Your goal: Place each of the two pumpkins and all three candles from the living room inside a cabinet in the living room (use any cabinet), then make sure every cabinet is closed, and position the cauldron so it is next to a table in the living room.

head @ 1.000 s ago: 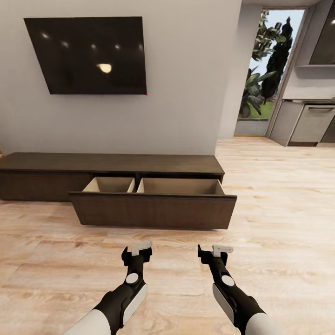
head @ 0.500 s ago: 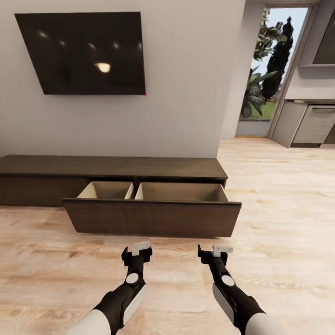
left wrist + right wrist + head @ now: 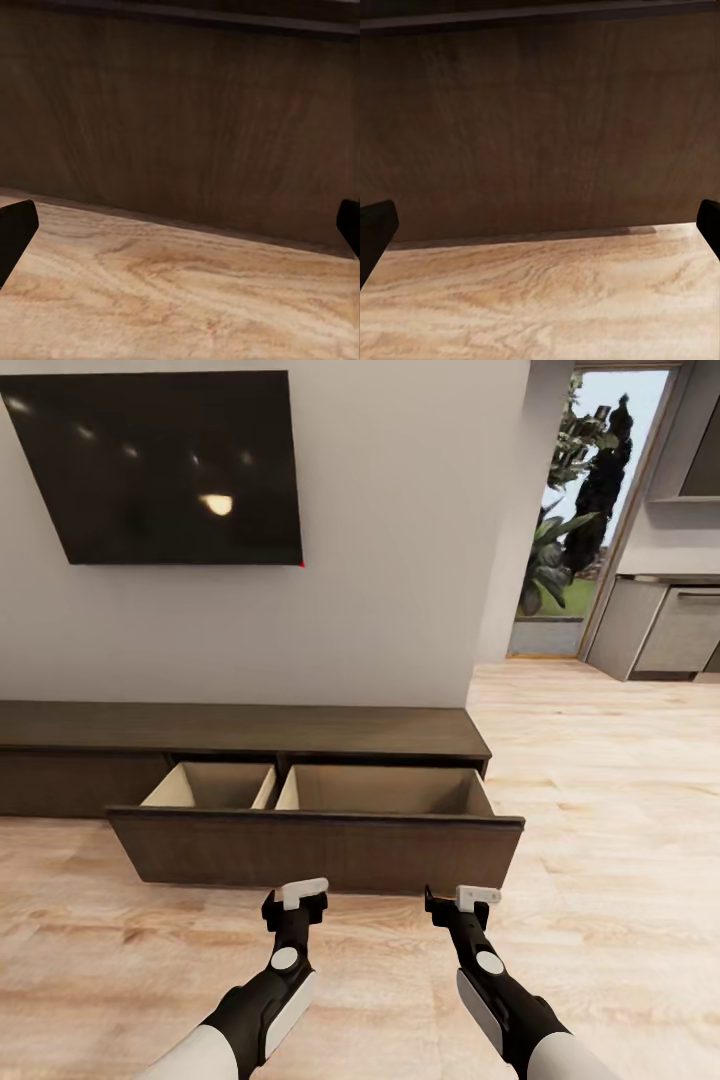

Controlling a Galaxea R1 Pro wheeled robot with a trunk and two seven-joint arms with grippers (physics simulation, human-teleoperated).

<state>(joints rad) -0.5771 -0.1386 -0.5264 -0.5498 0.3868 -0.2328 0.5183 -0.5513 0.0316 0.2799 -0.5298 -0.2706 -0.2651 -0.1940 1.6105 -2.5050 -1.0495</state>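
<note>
Two open claws, left claw (image 3: 296,901), right claw (image 3: 452,900), over plank floor (image 3: 620,780), cabinet (image 3: 300,732) drawer seemingly bare.

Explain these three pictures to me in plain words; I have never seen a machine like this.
This is a simulated wheeled robot with two arms, each ending in a two-fingered claw. The large picture comes from a camera on its head, looking down over both arms: the left claw and the right claw hang above the wood floor, both open and holding nothing. Ahead stands a long, low dark-brown cabinet beneath a wall television. Its drawer is pulled out, and what shows of its two compartments is bare. The two small pictures come from cameras near each claw, looking along the fingers: each shows the drawer's dark front close up, the floor, and black fingertips at the edges.
</note>
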